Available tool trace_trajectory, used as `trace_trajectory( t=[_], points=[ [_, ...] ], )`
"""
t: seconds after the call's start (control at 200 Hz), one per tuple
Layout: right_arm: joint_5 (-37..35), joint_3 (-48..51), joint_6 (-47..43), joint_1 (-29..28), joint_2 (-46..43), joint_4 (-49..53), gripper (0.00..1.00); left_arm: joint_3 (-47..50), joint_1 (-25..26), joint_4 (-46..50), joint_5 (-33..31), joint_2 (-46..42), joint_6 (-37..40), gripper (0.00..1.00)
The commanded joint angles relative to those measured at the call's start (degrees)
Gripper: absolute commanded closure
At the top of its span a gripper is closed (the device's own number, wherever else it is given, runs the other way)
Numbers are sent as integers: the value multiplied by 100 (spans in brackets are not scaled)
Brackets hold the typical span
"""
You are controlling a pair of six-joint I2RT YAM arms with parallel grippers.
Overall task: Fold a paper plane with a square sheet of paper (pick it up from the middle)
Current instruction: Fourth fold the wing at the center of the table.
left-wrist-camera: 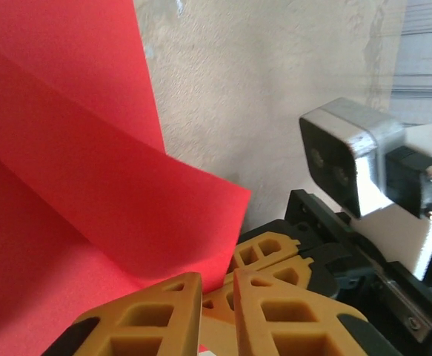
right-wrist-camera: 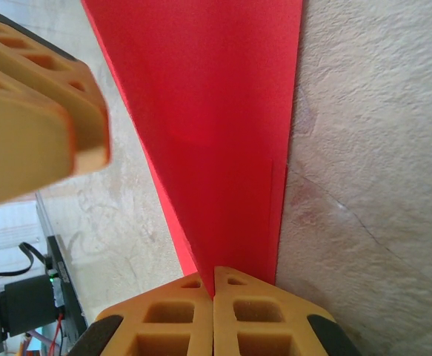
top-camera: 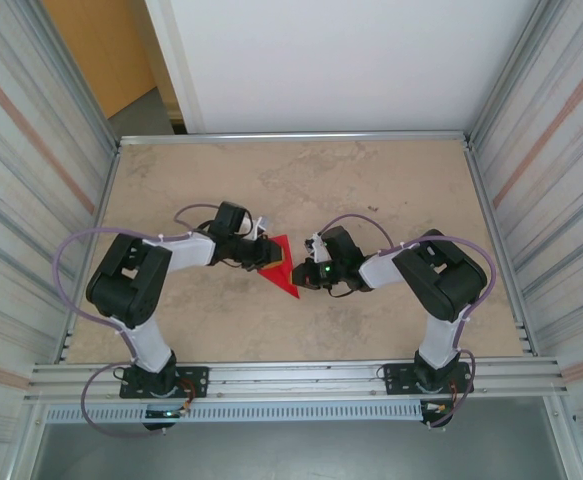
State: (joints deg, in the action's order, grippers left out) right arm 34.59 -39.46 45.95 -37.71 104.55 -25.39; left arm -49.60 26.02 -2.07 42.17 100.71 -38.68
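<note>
Roughly at the middle of the table [top-camera: 391, 190], a little toward its near edge, a piece of red paper [top-camera: 282, 266] hangs between two robot arms that face each other. It is no longer a flat square. From above it reads as a narrow triangle, with its wide end toward the far edge and its point toward the near edge.

The right pincer [right-wrist-camera: 214, 278] is closed tight on the narrow end, with both pads pressed together and the paper between them.

The left pincer [left-wrist-camera: 217, 289] sits at the wide end with its jaws almost together. An edge of the paper runs down into the slim gap, but I cannot tell whether it is truly pinched.

In the left wrist view, creases cross the paper and one flap stands loose.

My judgement is that the early folds are made and the pointed shape exists. The loose flap still needs pressing flat, and the wings still need folding.
</note>
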Motion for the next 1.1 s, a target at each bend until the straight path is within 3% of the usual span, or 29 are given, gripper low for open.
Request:
trace_trajectory(
  t=[0.0, 0.451, 0.752, 1.098],
  points=[
    [17, 167, 28, 54, -40, 336, 92, -177, 15, -198, 171, 73, 128, 81],
    [22, 155, 70, 62, -38, 340, 90, -331, 15, -193, 142, 414, 123, 84],
    [55, 31, 72, 97, -407, 814, 76, -357, 12, -22, 89, 479, 195, 85],
    [235, -13, 16, 32, -627, 1192, 80, -347, 16, -13, 94, 480, 193, 86]
  ],
)
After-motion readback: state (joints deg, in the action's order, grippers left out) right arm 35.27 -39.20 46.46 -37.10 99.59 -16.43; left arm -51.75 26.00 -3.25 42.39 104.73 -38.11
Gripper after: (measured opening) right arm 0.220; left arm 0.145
